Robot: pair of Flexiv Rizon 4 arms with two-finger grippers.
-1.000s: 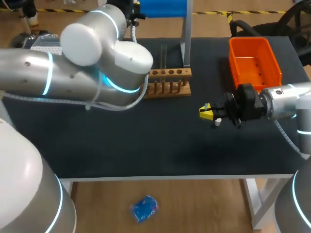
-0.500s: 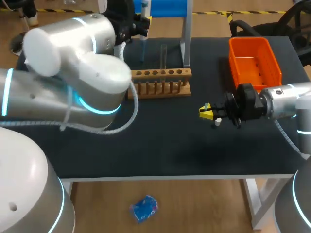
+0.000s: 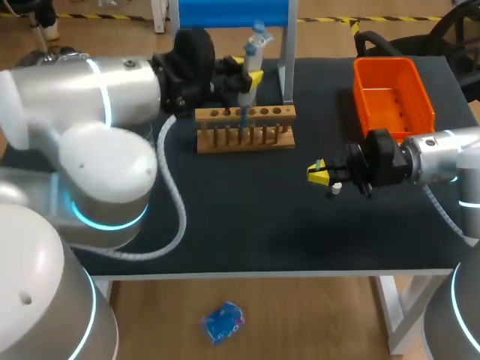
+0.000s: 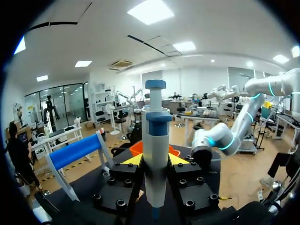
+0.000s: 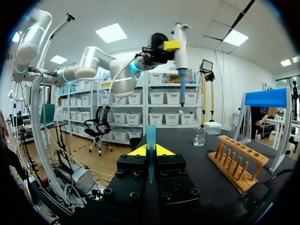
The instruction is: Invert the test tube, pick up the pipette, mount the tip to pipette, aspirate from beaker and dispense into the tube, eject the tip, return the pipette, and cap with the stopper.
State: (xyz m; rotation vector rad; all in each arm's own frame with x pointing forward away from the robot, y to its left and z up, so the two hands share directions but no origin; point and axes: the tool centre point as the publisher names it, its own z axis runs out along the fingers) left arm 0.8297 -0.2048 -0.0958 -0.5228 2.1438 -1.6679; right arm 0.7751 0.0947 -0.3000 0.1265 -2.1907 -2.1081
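Since a second ago the left arm has swung round, bringing the left gripper (image 3: 247, 77) and the pipette (image 3: 253, 46) from out of sight behind its elbow to a spot just behind and above the wooden rack (image 3: 245, 127). The right arm has kept its place.

The left jaws are closed on the pipette's thick white barrel from two sides. It stands upright with the blue plunger cap on top, and its thin shaft hangs down towards the rack's holes. The shaft's lower end shows blue, perhaps a mounted tip, though I cannot be sure.

The right gripper (image 3: 316, 173) hovers over the bench (image 3: 225, 217), to the right of the rack and nearer the front. Its jaws grip a blue tapered piece (image 5: 150, 136), held open end up. The beaker (image 5: 199, 137) stands beyond the rack's far end as the right wrist view shows it. The orange bin (image 3: 382, 66) sits well to the rack's right.

I judge the pipette to be light, rigid plastic with a smooth barrel that could slip or twist. The barrel is the right place to hold it, since that keeps the plunger free. The slender lower end looks likely to bend or knock off against the rack.
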